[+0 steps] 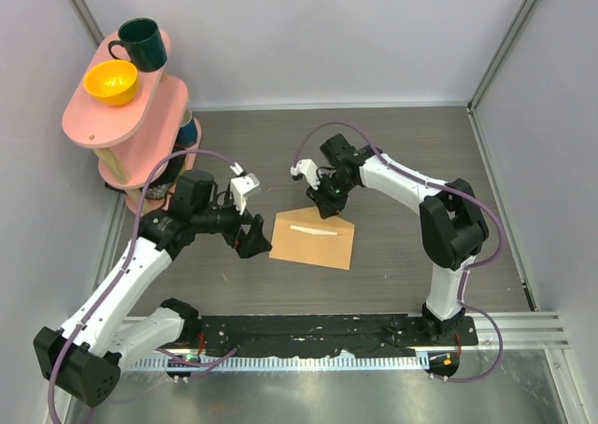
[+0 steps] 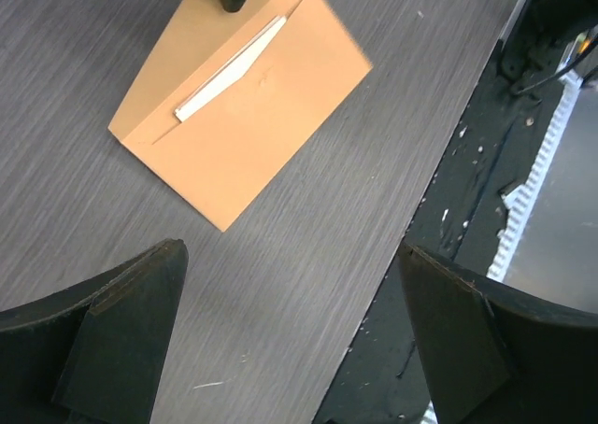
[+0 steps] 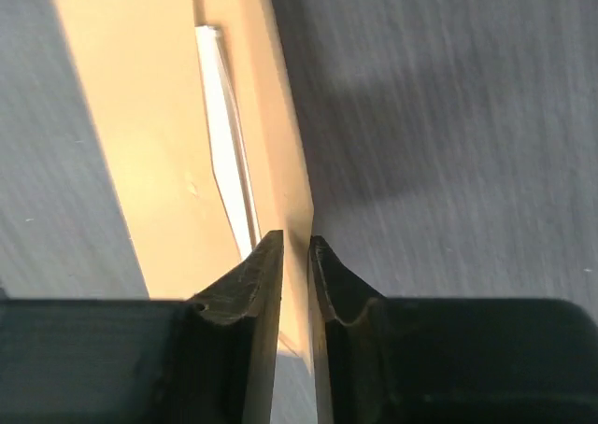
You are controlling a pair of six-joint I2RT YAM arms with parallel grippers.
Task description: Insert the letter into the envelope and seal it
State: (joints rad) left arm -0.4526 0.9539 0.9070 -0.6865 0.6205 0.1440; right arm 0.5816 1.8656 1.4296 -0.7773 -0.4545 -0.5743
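Note:
The tan envelope point(image 1: 313, 240) lies flat in the middle of the table, also seen in the left wrist view point(image 2: 243, 116). A strip of the cream letter point(image 1: 313, 229) shows at the flap line point(image 2: 229, 69), the rest hidden inside. My right gripper point(image 1: 322, 207) is at the envelope's far edge. In the right wrist view its jaws point(image 3: 296, 242) stand a narrow slit apart around the raised flap point(image 3: 280, 144), beside the letter point(image 3: 224, 134). My left gripper point(image 1: 250, 237) hangs just left of the envelope, wide open and empty point(image 2: 290, 248).
A pink three-tier stand point(image 1: 140, 116) at the back left carries a dark green mug point(image 1: 140, 43) and a yellow bowl point(image 1: 110, 81). A black base rail point(image 1: 318, 335) runs along the table's near edge. Grey walls close in the left, back and right.

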